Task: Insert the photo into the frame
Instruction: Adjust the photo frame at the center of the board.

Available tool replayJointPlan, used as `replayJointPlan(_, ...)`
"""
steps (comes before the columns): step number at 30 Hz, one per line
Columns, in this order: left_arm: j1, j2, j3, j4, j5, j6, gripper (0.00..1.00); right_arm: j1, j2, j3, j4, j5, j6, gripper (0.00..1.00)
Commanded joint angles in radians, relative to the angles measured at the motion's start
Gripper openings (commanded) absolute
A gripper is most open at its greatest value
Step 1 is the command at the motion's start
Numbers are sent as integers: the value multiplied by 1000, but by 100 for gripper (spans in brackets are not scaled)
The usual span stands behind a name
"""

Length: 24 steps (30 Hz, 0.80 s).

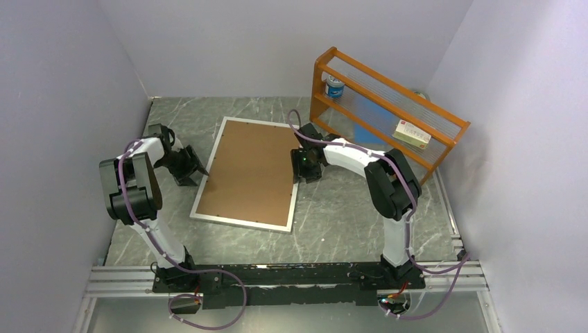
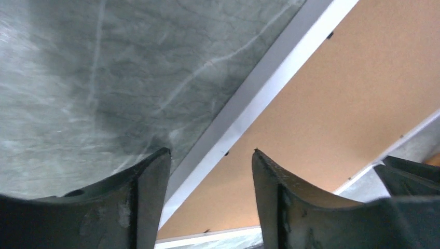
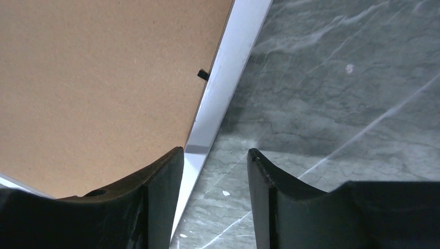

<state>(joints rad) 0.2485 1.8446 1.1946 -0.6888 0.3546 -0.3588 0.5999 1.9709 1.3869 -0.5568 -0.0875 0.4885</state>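
The white frame (image 1: 243,223) lies flat on the table, with a brown backing board (image 1: 249,170) filling its centre. The photo is hidden; I cannot see it in any view. My left gripper (image 1: 197,172) is open at the frame's left edge, its jaws straddling the white border (image 2: 270,88) and board edge. My right gripper (image 1: 297,166) is open at the frame's right edge, one finger over the board (image 3: 93,78), the other over the table, the white border (image 3: 228,78) between them. Neither holds anything.
An orange wooden rack (image 1: 388,111) stands at the back right, holding a small tin (image 1: 334,87) and a small box (image 1: 412,133). The table is grey marble-patterned (image 1: 347,222), walled on three sides. A metal rail (image 1: 277,274) runs along the near edge.
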Motion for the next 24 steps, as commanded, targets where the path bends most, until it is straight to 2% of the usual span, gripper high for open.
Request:
replayJointPlan(1,-3,-22,-56,4,118,9,59,9,10,40,-37,-52,-28,50)
replayJointPlan(3,-6,-29,-82,-4,165,13,50,10,14,40,-50,-49,-21,47)
replayJointPlan(6,-8,-53,-123,-26,153,11,40,12,6,27,-66,-44,-6,40)
replayJointPlan(14,-9,-151,-228,-54,144,-39,35,13,-78,-74,-87,-19,21,39)
replayJointPlan(20,-8,-159,-244,-54,130,-37,35,15,-141,-127,-97,44,45,50)
replayJointPlan(24,-9,-157,-245,-46,128,-37,35,15,-144,-133,-89,54,54,46)
